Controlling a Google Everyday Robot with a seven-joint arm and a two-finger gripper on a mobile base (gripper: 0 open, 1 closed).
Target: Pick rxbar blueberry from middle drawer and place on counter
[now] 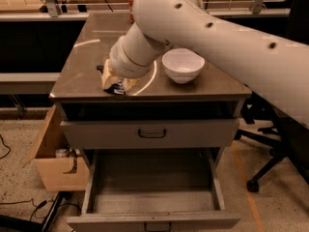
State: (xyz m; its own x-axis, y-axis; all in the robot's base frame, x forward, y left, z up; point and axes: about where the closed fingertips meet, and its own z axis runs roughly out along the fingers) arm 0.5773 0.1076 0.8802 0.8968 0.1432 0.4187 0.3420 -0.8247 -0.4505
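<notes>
Pincer (114,82) clamped on bar (116,88), low over bench (79,69), near front-left edge. Risk: released this close to the lip, bar may slide off toward open drawer (152,190). Bowl (182,64) apart, right.

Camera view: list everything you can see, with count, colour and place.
counter: one, glossy grey-brown, cabinet top.
bowl: one, white, on the counter's right half.
rxbar blueberry: one, dark wrapper, held over the counter's front left.
upper drawer: one, grey-beige, just under the counter.
middle drawer: one, grey-beige, pulled open below it.
cardboard box: one, brown, floor left of the cabinet.
chair base: one, black, floor at right.
arm: one, white, reaching in from the right.
gripper: one, yellowish fingers, shut on the rxbar blueberry.
</notes>
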